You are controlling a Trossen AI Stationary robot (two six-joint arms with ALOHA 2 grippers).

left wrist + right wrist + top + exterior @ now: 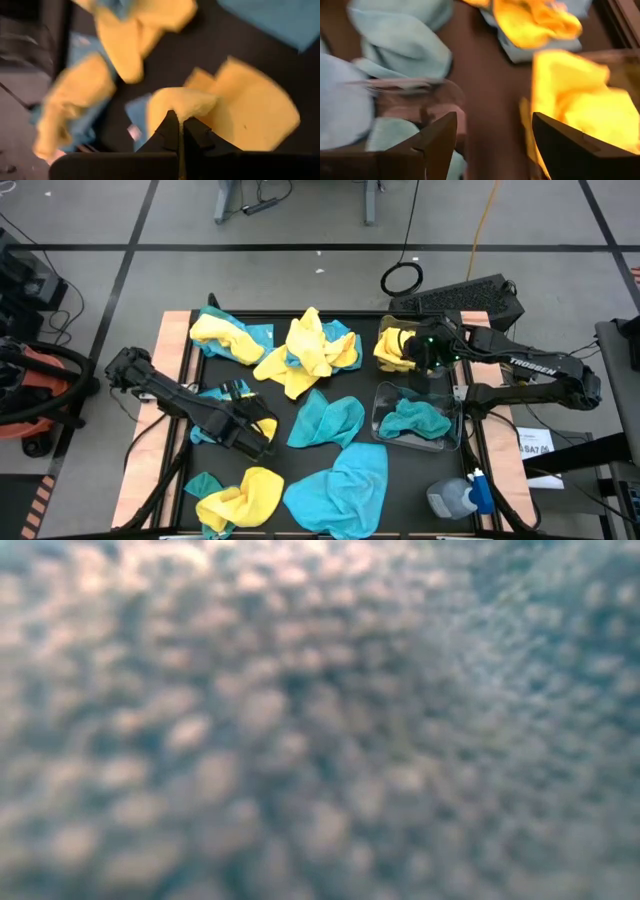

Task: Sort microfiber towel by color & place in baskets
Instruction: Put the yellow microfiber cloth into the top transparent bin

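Observation:
Yellow and teal microfiber towels lie scattered over the black table top. My left gripper (pixel 255 430) is at the near left, shut on a yellow towel (pixel 240 107), with a teal towel (pixel 136 111) beneath it. A clear basket (pixel 382 408) at the right holds a teal towel (pixel 415 420). Just beyond it lies a heap of yellow towel (pixel 393 346). My right gripper (pixel 492 135) hangs open above the gap between the basket (pixel 405 92) and the yellow heap (pixel 580 100), touching nothing. The low view shows only blurred cloth close to the lens. My left gripper pinches a raised fold of the yellow towel (pixel 181 102) between its two fingertips (pixel 172 127), coming down at a slant from the table's left. The rest of the towel spreads out below the fingers. Whether its lower part lies on the table cannot be told.
Loose towels: yellow (pixel 222 335) and yellow on teal (pixel 302 352) at the far side, teal (pixel 325 420) in the middle, teal (pixel 342 490) and yellow (pixel 240 498) near the front. A blue-capped grey bottle (pixel 460 498) lies at the near right. A black keyboard (pixel 465 298) sits beyond the table.

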